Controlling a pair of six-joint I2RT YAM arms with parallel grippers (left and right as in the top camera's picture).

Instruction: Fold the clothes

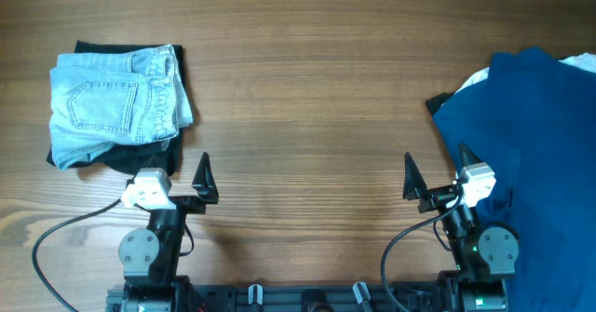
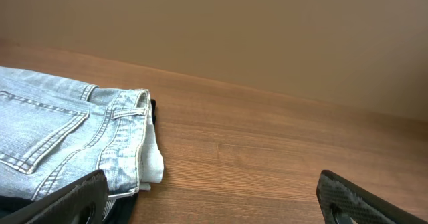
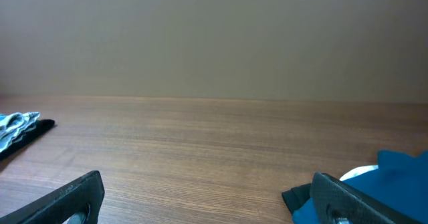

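A dark blue shirt lies crumpled at the table's right edge, over a white garment and a black one. Its edge shows in the right wrist view. Folded pale denim shorts lie at the far left on a folded black garment; they also show in the left wrist view. My left gripper is open and empty near the front edge, just in front of the denim stack's right part. My right gripper is open and empty, its right finger by the blue shirt's edge.
The wooden table lies bare between the two piles. A plain beige wall stands behind the table's far edge. The arm bases sit along the front edge.
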